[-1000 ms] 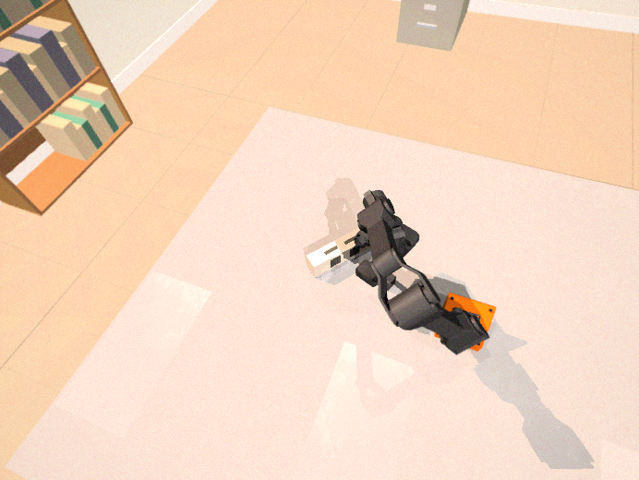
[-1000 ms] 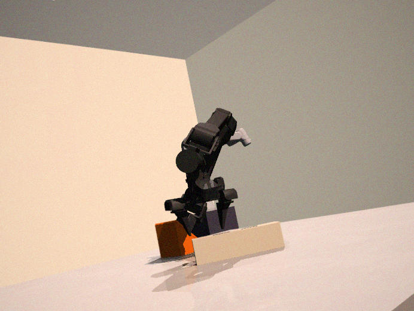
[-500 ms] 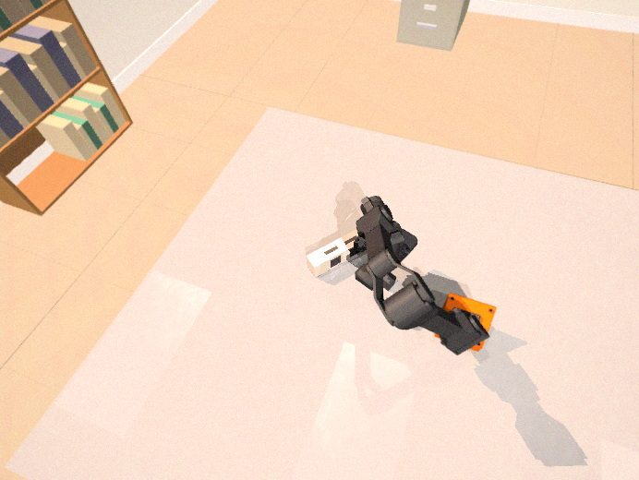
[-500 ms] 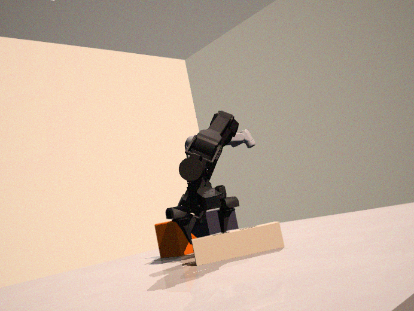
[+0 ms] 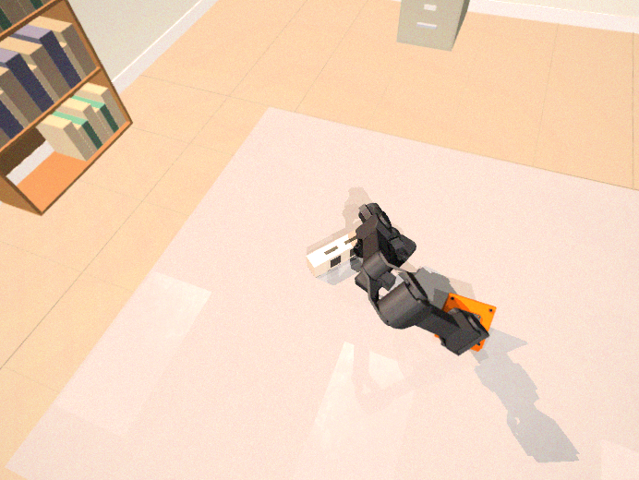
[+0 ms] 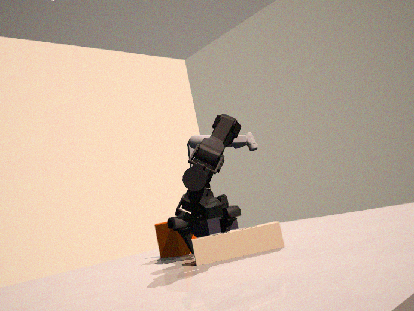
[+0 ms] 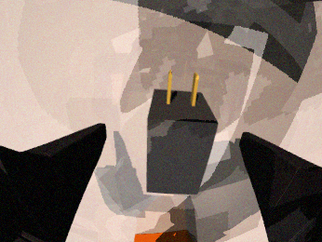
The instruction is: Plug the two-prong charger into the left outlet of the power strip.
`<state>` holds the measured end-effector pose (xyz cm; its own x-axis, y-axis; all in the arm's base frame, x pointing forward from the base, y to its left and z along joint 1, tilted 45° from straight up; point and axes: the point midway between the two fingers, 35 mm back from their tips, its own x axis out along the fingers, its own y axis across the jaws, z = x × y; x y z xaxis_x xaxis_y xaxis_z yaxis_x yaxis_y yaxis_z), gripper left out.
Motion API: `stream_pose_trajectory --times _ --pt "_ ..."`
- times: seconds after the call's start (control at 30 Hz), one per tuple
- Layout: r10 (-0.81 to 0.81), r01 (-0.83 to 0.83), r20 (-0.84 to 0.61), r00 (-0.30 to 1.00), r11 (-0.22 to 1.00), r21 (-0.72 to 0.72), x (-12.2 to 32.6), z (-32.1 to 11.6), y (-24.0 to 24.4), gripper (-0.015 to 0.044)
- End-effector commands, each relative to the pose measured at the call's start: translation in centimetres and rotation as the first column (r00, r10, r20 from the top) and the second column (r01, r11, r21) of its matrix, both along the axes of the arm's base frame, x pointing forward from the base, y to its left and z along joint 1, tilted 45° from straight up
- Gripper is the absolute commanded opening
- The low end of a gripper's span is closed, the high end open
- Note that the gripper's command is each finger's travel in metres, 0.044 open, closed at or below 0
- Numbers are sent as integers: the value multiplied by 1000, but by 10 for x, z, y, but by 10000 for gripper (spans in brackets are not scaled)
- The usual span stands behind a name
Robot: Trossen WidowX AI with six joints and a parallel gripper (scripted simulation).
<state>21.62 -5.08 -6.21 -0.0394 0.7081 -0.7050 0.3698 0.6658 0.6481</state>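
Note:
The dark grey charger [image 7: 179, 154] shows in the wrist view, its two gold prongs pointing to the top of the frame. My gripper [image 7: 175, 135] is open and empty, one black finger on each side of the charger, with a gap on both sides. The charger is hidden behind the arm in the top view, and I cannot make it out surely in the exterior view. The cream power strip [image 5: 316, 263] [image 6: 239, 244] lies beside the gripper. One slotted outlet shows near its exposed end in the top view, and the arm covers its other end.
An orange plate [image 5: 481, 307] lies under the arm's other end in the top view. An orange block [image 6: 165, 238] stands behind and left of the strip in the exterior view. A purple-grey block [image 6: 213, 226] shows behind the fingers. A bookshelf [image 5: 114, 107] and a cabinet [image 5: 426, 37] stand farther off.

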Motion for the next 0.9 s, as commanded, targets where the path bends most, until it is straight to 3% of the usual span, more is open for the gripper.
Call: stream_pose_trajectory --times 0.0,0.07,0.47,0.67,0.77,0.87 --pt "-5 5 -9 1000 1000 8 -2 -4 5 440" --pt "-5 5 -9 1000 1000 8 -2 -4 5 440" --pt "1 -1 -2 1000 1000 2 -1 -2 2 125" --pt "1 -1 -2 1000 1000 2 -1 -2 2 85" --pt "0 0 -2 1000 1000 2 0 1 -1 6" --pt "-1 1 -4 1000 1000 2 -1 9 -9 0"
